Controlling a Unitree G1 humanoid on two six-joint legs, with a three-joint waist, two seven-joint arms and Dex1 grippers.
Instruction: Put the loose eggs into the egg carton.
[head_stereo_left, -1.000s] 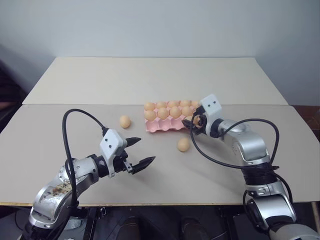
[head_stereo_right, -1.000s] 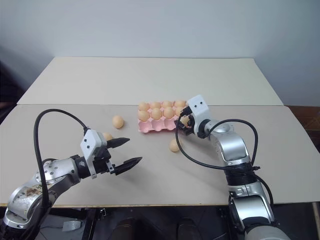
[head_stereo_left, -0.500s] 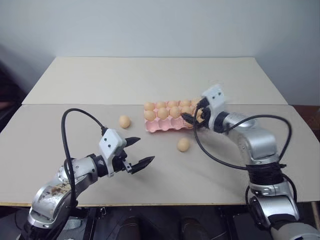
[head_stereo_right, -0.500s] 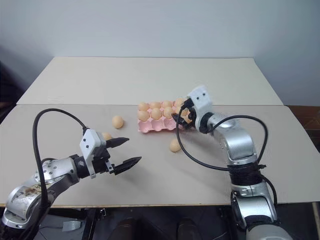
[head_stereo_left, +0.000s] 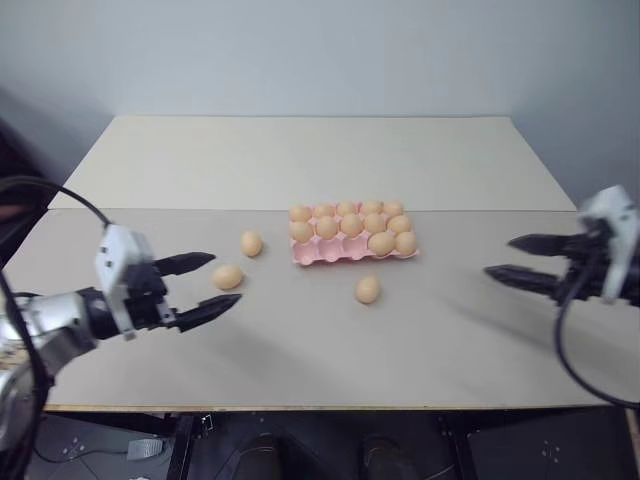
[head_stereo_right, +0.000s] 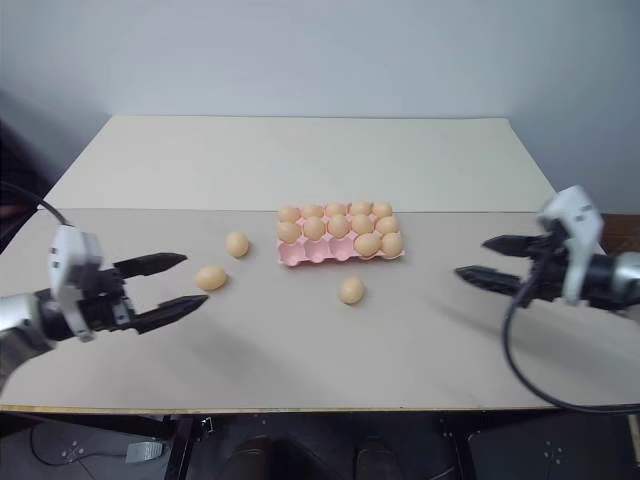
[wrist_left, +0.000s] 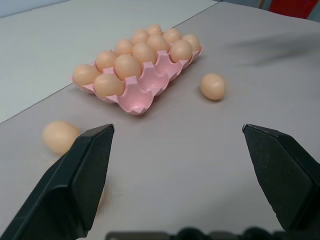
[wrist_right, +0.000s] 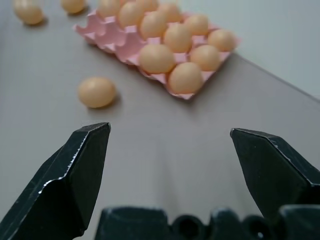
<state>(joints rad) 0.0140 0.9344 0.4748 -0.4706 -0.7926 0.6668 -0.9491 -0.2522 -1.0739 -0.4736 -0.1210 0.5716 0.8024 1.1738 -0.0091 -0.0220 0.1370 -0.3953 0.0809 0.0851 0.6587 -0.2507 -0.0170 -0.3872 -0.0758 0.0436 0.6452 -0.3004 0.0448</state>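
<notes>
Beige table (head_stereo_left: 300, 160): pink egg carton (head_stereo_left: 340, 253) at ctr; 3 loose eggs — left (head_stereo_left: 227, 277), far-left (head_stereo_left: 251, 243), just near of carton (head_stereo_left: 368, 290).

Pale beige table (head_stereo_left: 300, 160), two boards meeting at seam; plain grey wall (head_stereo_left: 300, 50) behind.

Pale pink egg carton (head_stereo_left: 345, 254), tan-orange loose eggs (head_stereo_left: 368, 290); beige table (head_stereo_left: 300, 160)

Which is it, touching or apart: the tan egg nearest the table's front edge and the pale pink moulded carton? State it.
Apart. In the left eye view, bare table shows between the egg and the carton.
</notes>
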